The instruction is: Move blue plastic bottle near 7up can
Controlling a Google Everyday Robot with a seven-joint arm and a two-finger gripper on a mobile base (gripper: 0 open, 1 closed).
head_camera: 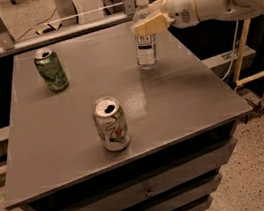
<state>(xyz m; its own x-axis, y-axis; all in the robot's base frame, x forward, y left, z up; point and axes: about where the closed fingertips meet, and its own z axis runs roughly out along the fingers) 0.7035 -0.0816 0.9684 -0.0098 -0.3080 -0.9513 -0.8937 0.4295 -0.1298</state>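
Observation:
The blue plastic bottle, clear with a white cap and a white label, stands upright at the far right of the grey table. My gripper reaches in from the right and is closed around the bottle's shoulder, just under the cap. The 7up can, silver-white with a green swirl, stands upright near the table's front edge, well to the front left of the bottle.
A darker green can stands at the far left of the table. A rail runs behind the table's back edge. A yellow frame stands right of the table. Drawers sit below the top.

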